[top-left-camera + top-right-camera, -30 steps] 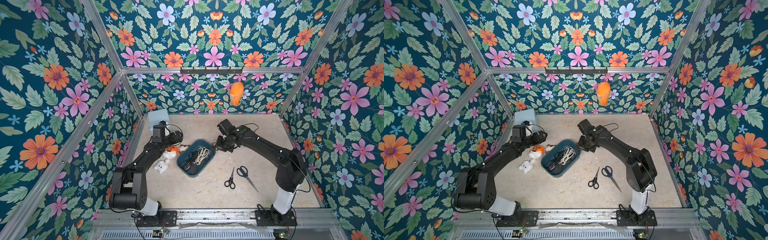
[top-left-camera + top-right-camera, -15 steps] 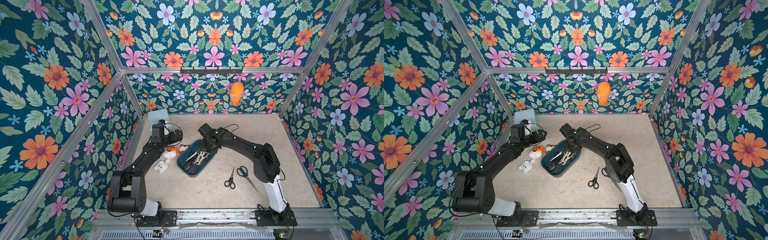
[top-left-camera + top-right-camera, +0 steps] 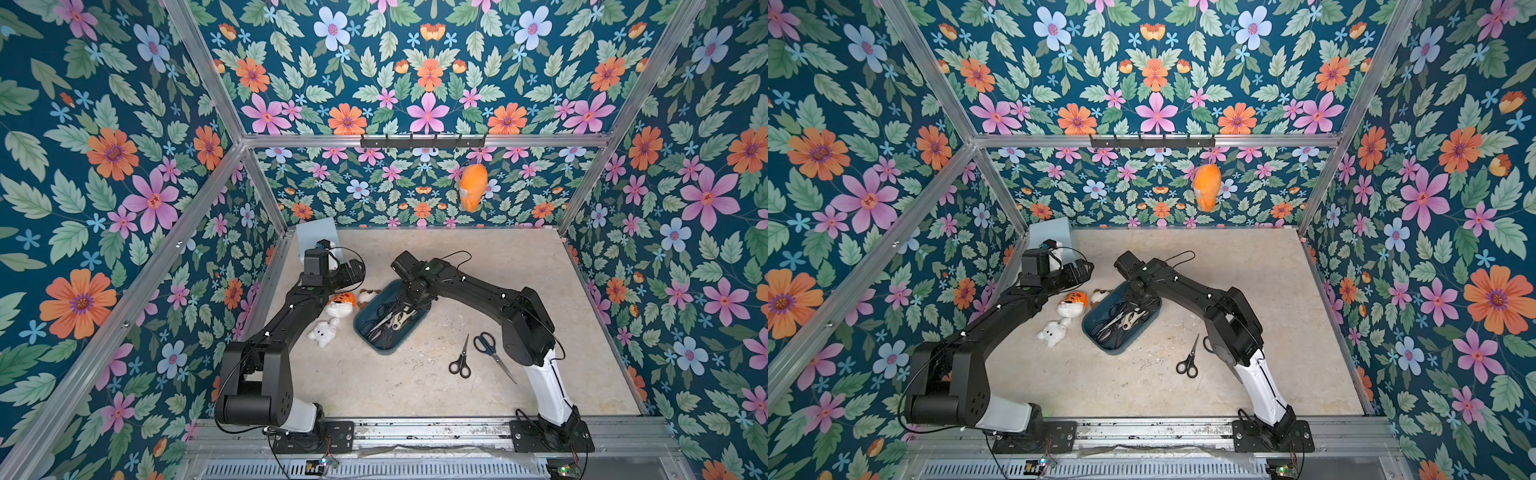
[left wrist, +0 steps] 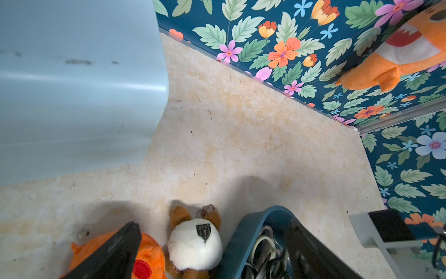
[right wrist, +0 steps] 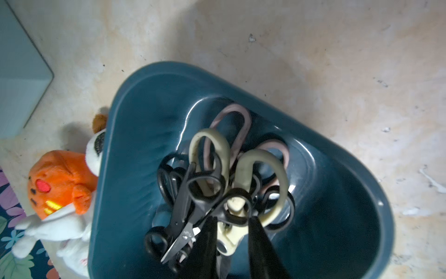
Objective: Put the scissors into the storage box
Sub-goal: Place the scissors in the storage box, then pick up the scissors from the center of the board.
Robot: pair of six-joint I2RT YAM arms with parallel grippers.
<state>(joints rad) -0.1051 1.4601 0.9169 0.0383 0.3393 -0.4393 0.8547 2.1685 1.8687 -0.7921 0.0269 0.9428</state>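
Both top views: the right arm [image 3: 478, 291] [image 3: 1187, 291] hides the far end of the box [image 3: 409, 332] [image 3: 1138, 334]; scissors [image 3: 388, 322] [image 3: 1119, 320] lie inside. Right of it lie a black pair [image 3: 460, 359] [image 3: 1187, 361] and a blue pair [image 3: 492, 353], mostly arm-hidden in a top view [image 3: 1206, 344].
Left wrist: left jaws wide apart, empty; box [image 4: 241, 241] cut off.
Right wrist: right jaws slightly apart over the scissors [image 5: 179, 210]; contact unclear.

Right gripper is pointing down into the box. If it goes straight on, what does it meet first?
Probably the cream-handled shears lying on top in the storage box, right ahead of the right gripper; depth is unclear.
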